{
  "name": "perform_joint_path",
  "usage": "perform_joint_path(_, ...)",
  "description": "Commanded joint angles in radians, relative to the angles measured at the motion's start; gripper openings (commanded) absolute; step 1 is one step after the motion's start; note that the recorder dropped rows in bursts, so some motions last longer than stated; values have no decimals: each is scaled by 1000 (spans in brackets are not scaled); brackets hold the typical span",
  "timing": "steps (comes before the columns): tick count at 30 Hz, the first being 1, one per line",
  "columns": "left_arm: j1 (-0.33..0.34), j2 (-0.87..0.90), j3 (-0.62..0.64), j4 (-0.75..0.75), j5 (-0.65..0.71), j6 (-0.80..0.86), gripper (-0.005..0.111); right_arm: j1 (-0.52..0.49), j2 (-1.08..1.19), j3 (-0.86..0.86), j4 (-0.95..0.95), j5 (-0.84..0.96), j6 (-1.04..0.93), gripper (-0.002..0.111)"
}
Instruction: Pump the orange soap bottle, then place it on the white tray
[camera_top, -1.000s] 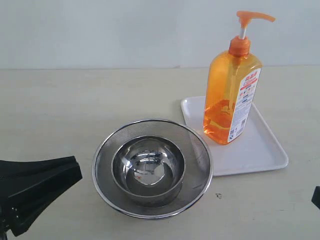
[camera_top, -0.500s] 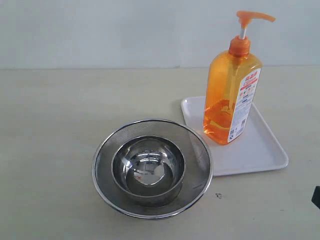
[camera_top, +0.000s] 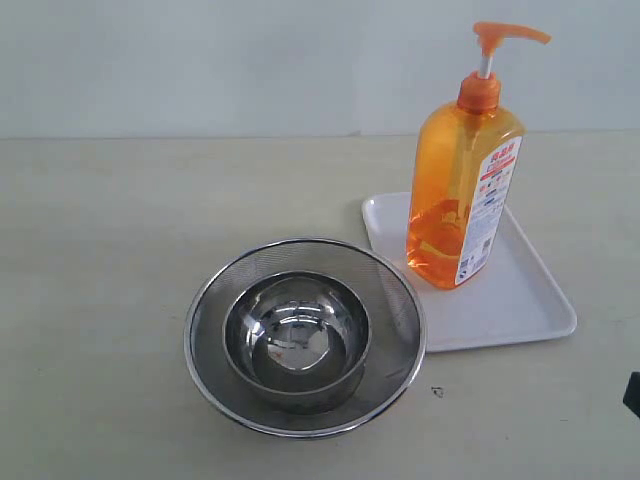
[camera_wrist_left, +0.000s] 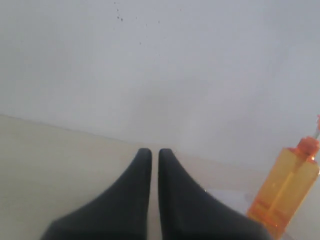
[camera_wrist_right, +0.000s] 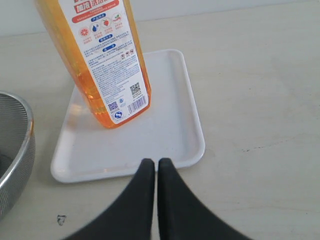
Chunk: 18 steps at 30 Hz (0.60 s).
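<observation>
On the white tray (camera_top: 520, 300) the orange soap bottle (camera_top: 455, 180) is seen standing upright. Being tall, it could be toppled if brushed by an arm; the right gripper (camera_wrist_right: 152, 161) and left gripper (camera_wrist_left: 151, 150) are seen closed, empty, clear of it

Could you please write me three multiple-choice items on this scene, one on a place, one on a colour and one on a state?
1. Where is the orange soap bottle? A on the white tray; B beside it; C held aloft.
2. What colour is its pump head? A green; B orange; C blue.
3. The right end effector is: A shut, empty; B shut on the bottle; C wide open.
Answers: 1 A, its base rests on the tray; 2 B, it matches the body; 3 A, its jaws meet with nothing between.
</observation>
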Motion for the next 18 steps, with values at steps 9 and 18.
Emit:
perform_joint_path(9, 150, -41, 62, -19, -64, -77, 5, -1, -3, 7, -11, 8, -3, 0)
perform_joint_path(18, 165, -41, 62, 39, 91, -52, 5, -1, -3, 7, -11, 6, -3, 0)
